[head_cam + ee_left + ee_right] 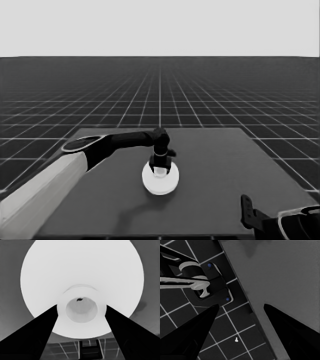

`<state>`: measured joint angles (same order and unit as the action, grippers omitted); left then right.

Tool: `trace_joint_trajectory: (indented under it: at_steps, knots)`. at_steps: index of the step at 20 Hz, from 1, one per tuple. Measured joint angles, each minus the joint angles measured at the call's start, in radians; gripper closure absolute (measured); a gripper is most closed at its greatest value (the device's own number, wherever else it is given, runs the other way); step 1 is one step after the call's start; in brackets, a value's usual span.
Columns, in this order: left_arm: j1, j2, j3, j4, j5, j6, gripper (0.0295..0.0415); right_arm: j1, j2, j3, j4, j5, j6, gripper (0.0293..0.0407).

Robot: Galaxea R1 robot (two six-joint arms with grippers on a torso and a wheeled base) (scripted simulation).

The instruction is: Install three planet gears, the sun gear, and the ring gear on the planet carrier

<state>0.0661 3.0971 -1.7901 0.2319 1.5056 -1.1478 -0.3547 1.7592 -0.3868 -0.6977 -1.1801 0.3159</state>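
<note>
Here, left gripper (160, 170) astride larger round part (160, 182)

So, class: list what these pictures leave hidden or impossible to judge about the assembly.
- Gears: none shows in any view; the larger round part covers whatever lies beneath.
- Smaller round part: not visible, head view; the same part would hide it.
- Left pincer: its fingers flank the raised hub; contact unclear.
- Tiny white piece on the floor: too small to identify.

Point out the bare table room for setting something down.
Bare table lies right of the larger round part, up to the parked right gripper. Crowded at the middle: the left gripper is on the part's raised hub.
</note>
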Motion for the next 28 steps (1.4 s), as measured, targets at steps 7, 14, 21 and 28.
trace_joint_trajectory:
  at_steps: [7,14,21,28]
  knots:
    - [0.010,-0.001,-0.001,0.000,0.002,0.061,0.0362,0.000,0.000,0.000,0.000,0.000,0.000,0.0315]
    - [0.011,-0.001,-0.001,0.000,0.002,0.122,0.0362,0.000,0.000,0.000,0.000,0.000,0.000,0.0315]
    - [0.011,-0.002,-0.001,0.000,0.002,0.183,0.0362,0.000,0.000,0.000,0.000,0.000,0.000,0.0315]
    - [0.011,-0.001,-0.001,0.000,0.001,0.245,0.0362,0.000,0.000,0.000,0.000,0.000,0.000,0.0315]
